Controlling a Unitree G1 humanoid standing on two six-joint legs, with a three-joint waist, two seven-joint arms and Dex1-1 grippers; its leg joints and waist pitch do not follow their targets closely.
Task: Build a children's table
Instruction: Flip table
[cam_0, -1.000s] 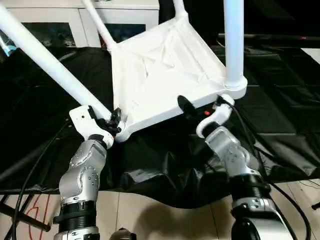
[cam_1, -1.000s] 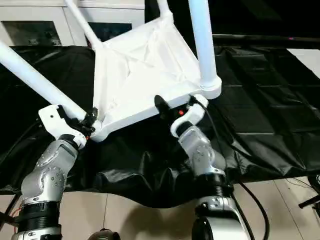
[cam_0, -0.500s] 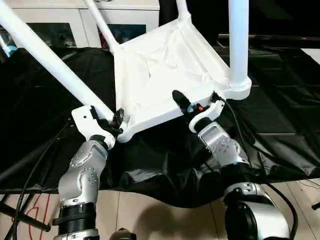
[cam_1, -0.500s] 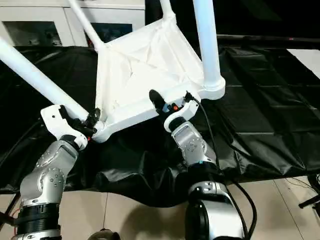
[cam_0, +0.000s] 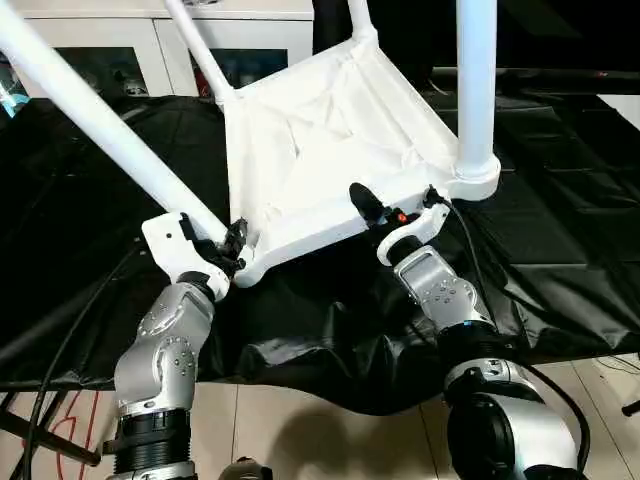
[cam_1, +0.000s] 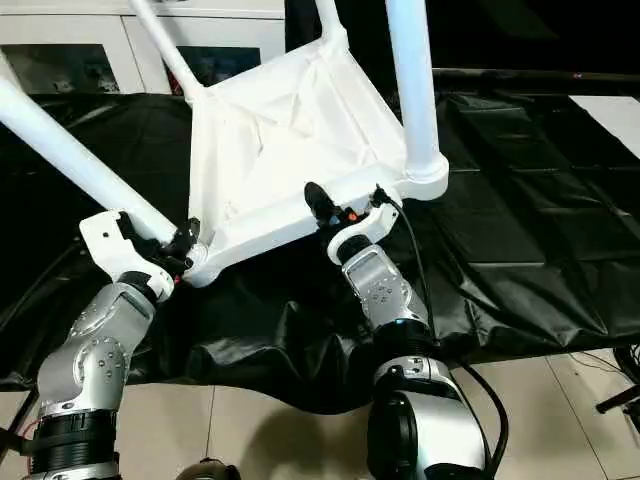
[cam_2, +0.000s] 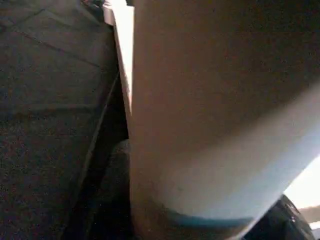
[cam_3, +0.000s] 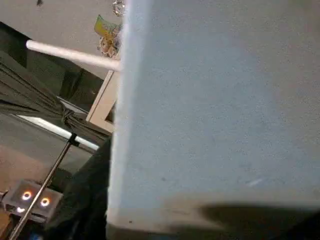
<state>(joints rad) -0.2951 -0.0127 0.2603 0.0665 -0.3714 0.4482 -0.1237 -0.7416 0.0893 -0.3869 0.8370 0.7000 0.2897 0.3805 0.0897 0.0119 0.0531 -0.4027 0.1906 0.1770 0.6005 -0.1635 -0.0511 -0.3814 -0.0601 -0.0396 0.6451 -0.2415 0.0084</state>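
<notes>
Both grippers are at the near edge of the small white plastic children's table (cam_0: 320, 150), which is held upside down and tilted over a black cloth (cam_0: 560, 230) with its ribbed underside facing up; the left gripper (cam_0: 228, 250) sits at the near-left corner socket, at the base of the long white tubular leg (cam_0: 100, 120) that slants up and away to the left, and its black fingers appear pressed onto that corner, though how firmly they pinch I cannot tell; the right gripper (cam_0: 385, 212) meets the near rim just inside the near-right corner, one black finger (cam_0: 362, 200) lying over the top of the rim, so it seems clamped on the edge, with the lower finger hidden.

All four legs look seated: the near-right leg (cam_0: 476, 80) stands upright in its round socket (cam_0: 478, 178); two more rise from the far corners before a white cabinet with glass fronts (cam_0: 130, 50).

The step in hand is most likely turning the assembled table onto its feet; to do it well, both arms should rotate together about the near edge, keeping their spacing fixed so the thin rim is not twisted out of the right grip; the long left leg will act as a lever, so the swing should be slow, and the feet should come down clear of the cloth's folds.
</notes>
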